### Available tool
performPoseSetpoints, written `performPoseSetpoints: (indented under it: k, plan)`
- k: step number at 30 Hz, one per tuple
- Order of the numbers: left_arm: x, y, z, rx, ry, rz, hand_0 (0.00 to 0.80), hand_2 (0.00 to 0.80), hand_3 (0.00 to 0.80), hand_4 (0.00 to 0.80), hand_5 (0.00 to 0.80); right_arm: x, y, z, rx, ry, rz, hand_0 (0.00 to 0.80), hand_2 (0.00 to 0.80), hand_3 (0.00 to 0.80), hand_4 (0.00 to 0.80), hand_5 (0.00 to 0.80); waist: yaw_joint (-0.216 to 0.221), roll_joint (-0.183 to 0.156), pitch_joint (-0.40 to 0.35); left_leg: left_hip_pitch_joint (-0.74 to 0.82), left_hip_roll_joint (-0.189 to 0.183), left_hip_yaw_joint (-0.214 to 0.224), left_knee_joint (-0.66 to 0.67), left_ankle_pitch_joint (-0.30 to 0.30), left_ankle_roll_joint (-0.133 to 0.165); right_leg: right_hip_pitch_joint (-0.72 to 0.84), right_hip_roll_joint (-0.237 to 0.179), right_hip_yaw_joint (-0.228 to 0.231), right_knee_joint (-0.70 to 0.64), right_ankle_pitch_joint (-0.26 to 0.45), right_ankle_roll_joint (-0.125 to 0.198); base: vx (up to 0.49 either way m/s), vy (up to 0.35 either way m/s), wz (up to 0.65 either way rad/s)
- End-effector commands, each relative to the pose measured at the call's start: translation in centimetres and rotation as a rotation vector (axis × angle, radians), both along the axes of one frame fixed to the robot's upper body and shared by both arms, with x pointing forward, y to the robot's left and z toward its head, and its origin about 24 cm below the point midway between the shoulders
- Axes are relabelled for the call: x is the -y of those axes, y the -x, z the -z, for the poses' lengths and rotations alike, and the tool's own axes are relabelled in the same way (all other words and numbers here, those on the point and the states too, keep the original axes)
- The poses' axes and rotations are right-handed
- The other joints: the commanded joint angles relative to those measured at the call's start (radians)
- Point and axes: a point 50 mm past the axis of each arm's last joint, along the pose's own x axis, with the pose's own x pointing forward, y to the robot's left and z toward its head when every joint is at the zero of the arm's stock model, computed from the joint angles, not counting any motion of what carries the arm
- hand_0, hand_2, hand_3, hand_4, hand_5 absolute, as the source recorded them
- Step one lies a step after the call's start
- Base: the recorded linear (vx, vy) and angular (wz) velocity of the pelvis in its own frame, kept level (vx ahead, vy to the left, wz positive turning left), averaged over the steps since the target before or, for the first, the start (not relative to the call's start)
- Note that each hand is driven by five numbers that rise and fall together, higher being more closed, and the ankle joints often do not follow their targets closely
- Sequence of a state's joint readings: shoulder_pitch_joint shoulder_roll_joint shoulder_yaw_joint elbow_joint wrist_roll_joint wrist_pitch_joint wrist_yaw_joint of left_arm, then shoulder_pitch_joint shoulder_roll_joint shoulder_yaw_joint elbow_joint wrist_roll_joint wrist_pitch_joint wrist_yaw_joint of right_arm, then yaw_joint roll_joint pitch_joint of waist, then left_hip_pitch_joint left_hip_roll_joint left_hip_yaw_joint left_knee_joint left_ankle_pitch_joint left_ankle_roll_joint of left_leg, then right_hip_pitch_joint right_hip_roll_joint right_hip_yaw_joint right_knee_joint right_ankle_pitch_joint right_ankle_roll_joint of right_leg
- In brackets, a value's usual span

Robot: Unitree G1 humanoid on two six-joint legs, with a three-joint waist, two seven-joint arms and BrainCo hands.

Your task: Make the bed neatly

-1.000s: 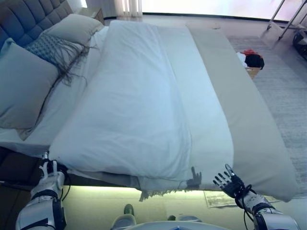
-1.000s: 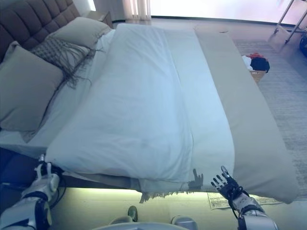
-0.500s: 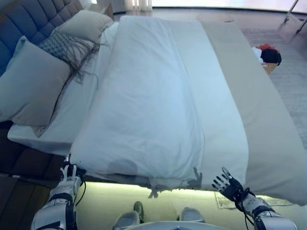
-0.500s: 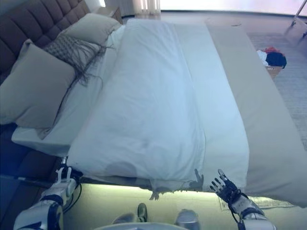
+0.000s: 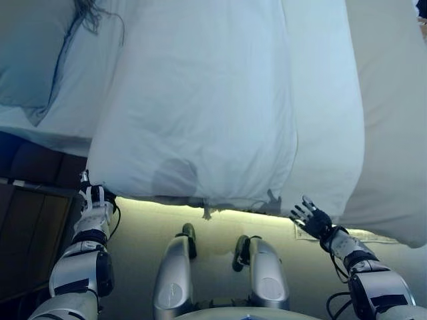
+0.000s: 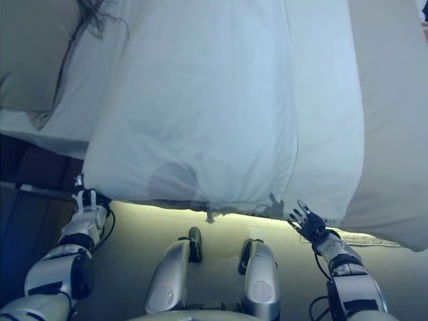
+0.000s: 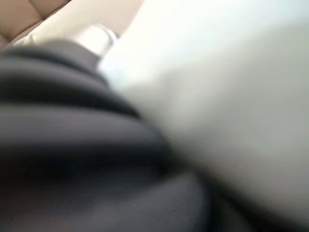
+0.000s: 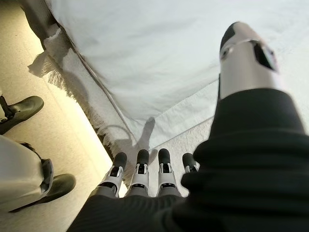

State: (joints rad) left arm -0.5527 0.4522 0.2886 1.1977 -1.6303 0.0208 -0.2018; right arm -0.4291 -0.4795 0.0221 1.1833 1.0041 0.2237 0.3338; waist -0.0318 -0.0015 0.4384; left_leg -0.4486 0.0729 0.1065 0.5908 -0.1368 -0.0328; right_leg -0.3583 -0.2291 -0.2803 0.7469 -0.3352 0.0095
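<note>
A white duvet (image 5: 200, 100) lies along the bed, and its near edge hangs over the bed's side in front of me. A fringed cloth edge (image 5: 208, 211) shows under it. My left hand (image 5: 93, 203) is just below the duvet's near left corner, fingers closed on it. In the left wrist view white cloth (image 7: 217, 72) lies right against that hand. My right hand (image 5: 311, 219) is open with its fingers spread, just below the duvet's near right edge and holding nothing. It also shows in the right wrist view (image 8: 140, 169).
A beige bedspread (image 5: 393, 100) covers the bed's right part. A grey pillow (image 5: 27, 47) lies at the far left on the white sheet (image 5: 73, 107). The dark bed frame (image 5: 33, 167) is by my left arm. A sheet of paper (image 5: 363, 235) lies on the floor.
The camera has tilted down to the bed's near edge, so the headboard and far end have left the view. Both hands stay low at the duvet's edge with fingers as before.
</note>
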Motion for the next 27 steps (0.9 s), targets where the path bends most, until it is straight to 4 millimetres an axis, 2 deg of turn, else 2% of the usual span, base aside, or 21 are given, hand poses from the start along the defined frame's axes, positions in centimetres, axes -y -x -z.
performPoseSetpoints:
  k: [1,3,4,5,6,11,12,13,20,27]
  plan:
    - [-4.1,4.2,1.2,-0.075,-0.066,-0.167,0.000,0.000,0.000,0.000,0.000,0.5,-0.6,-1.0,0.046,-0.014,0.000,0.000,0.000,0.000,0.000,0.000,0.068,-0.040,-0.022,0.042,0.019,0.032,0.124,-0.138,0.022,-0.071,-0.024,0.084,-0.005,0.120,0.030,-0.055,-0.003,0.06]
    - [-3.9,4.3,1.5,-0.084,-0.055,-0.169,0.000,0.000,0.000,0.000,0.000,0.6,-0.9,-1.3,0.060,-0.009,-0.017,0.000,0.000,0.000,0.000,0.000,0.065,-0.036,-0.023,0.038,0.021,0.022,0.159,-0.172,0.014,-0.077,-0.022,0.097,0.031,0.086,0.035,0.008,0.002,0.06]
    - [-3.8,4.4,1.6,-0.088,-0.051,-0.164,0.000,0.000,0.000,0.000,0.000,0.6,-1.0,-1.5,0.064,-0.007,-0.021,0.000,0.000,0.000,0.000,0.000,0.064,-0.035,-0.019,0.026,0.025,0.033,0.168,-0.159,0.019,-0.087,-0.027,0.088,0.036,0.098,0.025,0.060,0.002,0.06]
    - [-3.8,4.6,1.9,-0.100,-0.044,-0.163,0.000,0.000,0.000,0.000,0.000,0.7,-1.1,-1.6,0.068,-0.005,-0.027,0.000,0.000,0.000,0.000,0.000,0.062,-0.032,-0.023,0.029,0.022,0.023,0.184,-0.185,0.012,-0.085,-0.023,0.100,0.054,0.073,0.033,-0.082,0.000,0.10]
    - [-3.9,4.9,2.1,-0.113,-0.035,-0.168,0.000,0.000,0.000,0.000,0.000,0.8,-1.1,-1.7,0.073,-0.003,-0.035,0.000,0.000,0.000,0.000,0.000,0.058,-0.031,-0.020,0.018,0.029,0.033,0.196,-0.173,0.017,-0.095,-0.027,0.093,0.063,0.082,0.022,-0.003,0.002,0.13]
    - [-3.8,6.5,3.7,-0.166,-0.002,-0.189,0.000,0.000,0.000,0.000,0.000,1.2,-0.8,-1.8,0.064,0.003,-0.039,0.000,0.000,0.000,0.000,0.000,0.050,-0.027,-0.030,0.013,0.033,0.021,0.254,-0.217,0.009,-0.104,-0.021,0.112,0.118,0.037,0.022,0.004,-0.002,0.05]
    - [-3.7,6.9,4.0,-0.173,0.004,-0.188,0.000,0.000,0.000,0.000,0.000,1.3,-0.7,-1.7,0.061,0.003,-0.037,0.000,0.000,0.000,0.000,0.000,0.050,-0.027,-0.030,0.008,0.037,0.029,0.256,-0.204,0.013,-0.108,-0.025,0.104,0.118,0.047,0.014,0.075,-0.007,-0.04]
    - [-3.6,7.3,4.4,-0.185,0.007,-0.184,0.000,0.000,0.000,0.000,0.000,1.4,-0.5,-1.6,0.056,-0.001,-0.031,0.000,0.000,0.000,0.000,0.000,0.051,-0.026,-0.034,0.015,0.035,0.019,0.268,-0.226,0.008,-0.102,-0.023,0.113,0.131,0.028,0.020,-0.027,-0.020,-0.06]
    - [-3.3,10.8,6.9,-0.264,0.027,-0.172,0.000,0.000,0.000,0.000,0.000,1.5,1.4,-0.1,0.032,-0.029,-0.003,0.000,0.000,0.000,0.000,0.000,0.060,-0.021,-0.056,0.067,0.035,0.021,0.235,-0.206,0.007,-0.051,-0.026,0.099,0.105,0.041,0.020,0.044,-0.043,-0.01]
    - [-3.1,13.5,8.4,-0.335,0.033,-0.155,0.000,0.000,0.000,0.000,0.000,1.3,3.8,1.7,-0.010,-0.068,0.036,0.000,0.000,0.000,0.000,0.000,0.067,-0.019,-0.111,0.179,0.018,0.022,0.070,-0.138,-0.002,0.065,-0.016,0.079,-0.042,0.088,0.040,0.089,-0.055,0.06]
